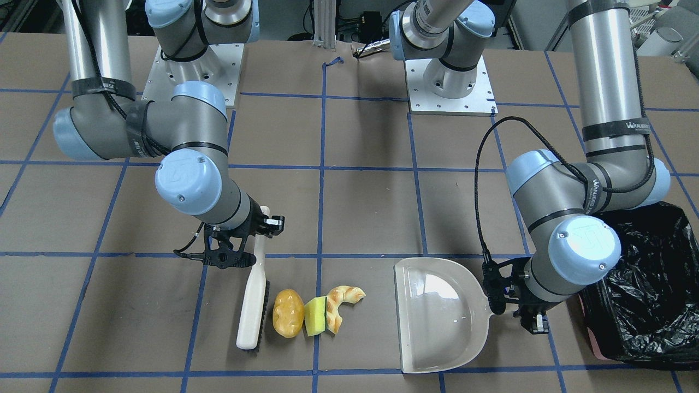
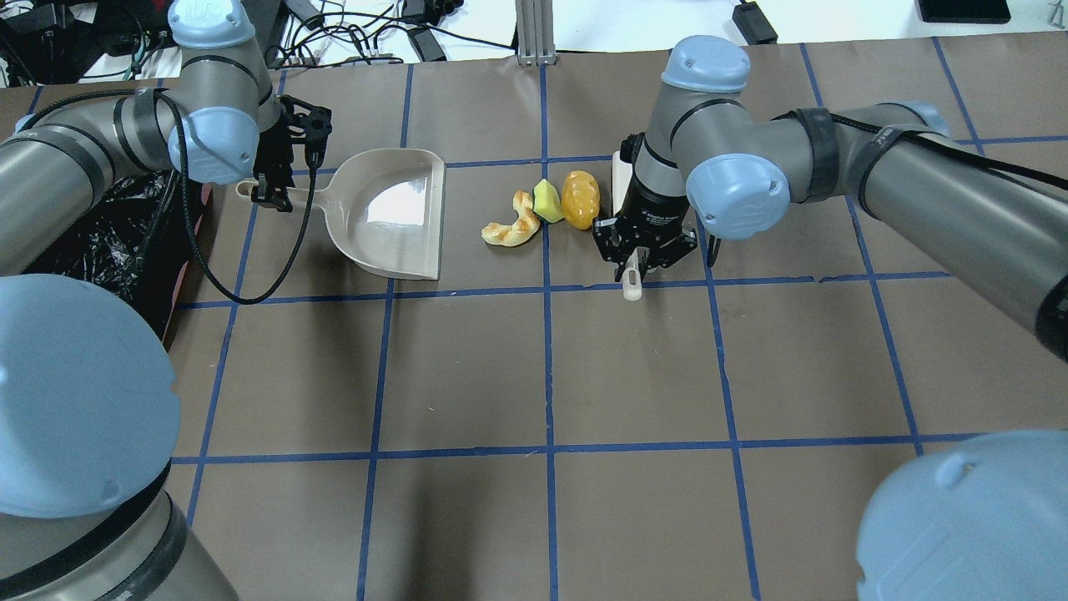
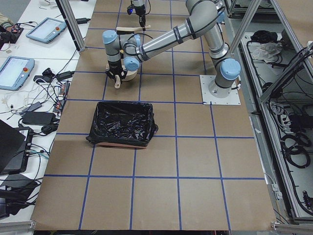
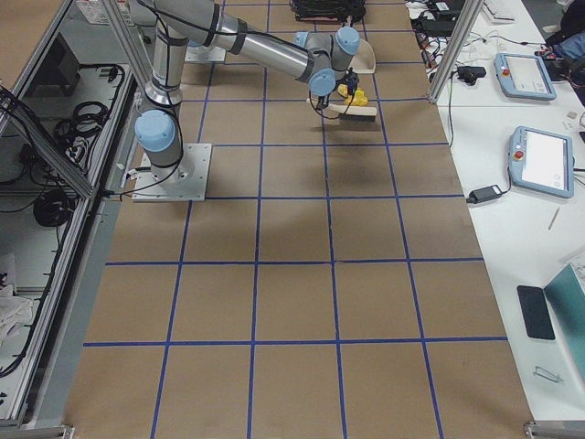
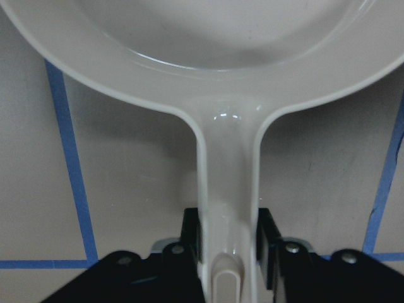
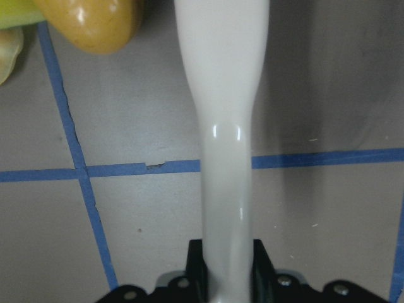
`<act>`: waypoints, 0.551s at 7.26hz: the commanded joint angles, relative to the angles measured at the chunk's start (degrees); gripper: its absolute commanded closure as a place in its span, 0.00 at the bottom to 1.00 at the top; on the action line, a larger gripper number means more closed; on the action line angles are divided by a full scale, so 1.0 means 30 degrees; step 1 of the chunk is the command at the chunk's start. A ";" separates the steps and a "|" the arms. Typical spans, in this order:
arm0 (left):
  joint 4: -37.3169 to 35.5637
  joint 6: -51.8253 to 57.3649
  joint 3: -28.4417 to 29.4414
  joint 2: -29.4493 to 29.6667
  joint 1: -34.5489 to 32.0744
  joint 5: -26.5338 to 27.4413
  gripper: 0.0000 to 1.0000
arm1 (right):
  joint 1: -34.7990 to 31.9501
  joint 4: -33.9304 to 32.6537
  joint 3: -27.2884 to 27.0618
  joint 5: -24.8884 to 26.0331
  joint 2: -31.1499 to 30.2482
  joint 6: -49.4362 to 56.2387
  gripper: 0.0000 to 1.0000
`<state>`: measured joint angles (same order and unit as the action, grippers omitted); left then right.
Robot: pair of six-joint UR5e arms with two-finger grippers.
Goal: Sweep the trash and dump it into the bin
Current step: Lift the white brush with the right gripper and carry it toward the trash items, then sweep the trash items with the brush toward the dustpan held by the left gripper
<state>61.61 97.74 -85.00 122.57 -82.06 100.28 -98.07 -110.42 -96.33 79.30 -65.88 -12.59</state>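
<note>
The trash lies in a row on the table: a golden-brown potato-like lump (image 1: 288, 313), a yellow sponge block (image 1: 315, 317) with a green side, and a curved tan croissant-like piece (image 1: 341, 303). My right gripper (image 1: 236, 252) is shut on the handle of a white brush (image 1: 253, 295), whose bristles are just short of the lump. My left gripper (image 1: 516, 305) is shut on the handle of the beige dustpan (image 1: 437, 314), which lies flat with its mouth facing the trash. The bin (image 1: 650, 284), lined with a black bag, stands just beyond my left arm.
Blue tape lines grid the brown table (image 2: 551, 376). The arms' white base plates (image 1: 450, 87) sit at the robot's side. Desks with tablets (image 3: 17, 71) and cables border the table's far side.
</note>
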 commanded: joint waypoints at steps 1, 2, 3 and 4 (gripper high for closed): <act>0.0000 0.0000 0.0004 0.0013 0.0019 0.0002 1.00 | -0.0704 -0.0165 0.0059 -0.0009 0.0192 -0.0867 1.00; 0.0000 0.0000 0.0004 0.0013 -0.0009 0.0002 1.00 | -0.1057 -0.0398 0.0059 -0.0038 0.0192 -0.1335 1.00; 0.0000 0.0000 0.0004 0.0013 0.0019 0.0031 1.00 | -0.1234 -0.0574 0.0059 -0.0067 0.0221 -0.1862 1.00; 0.0000 0.0000 0.0004 -0.0016 0.0020 0.0031 1.00 | -0.1497 -0.0750 0.0088 -0.0648 0.0308 -0.2157 1.00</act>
<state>61.61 97.73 -84.99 122.59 -82.04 100.34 -101.57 -111.98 -96.13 78.77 -65.19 -17.59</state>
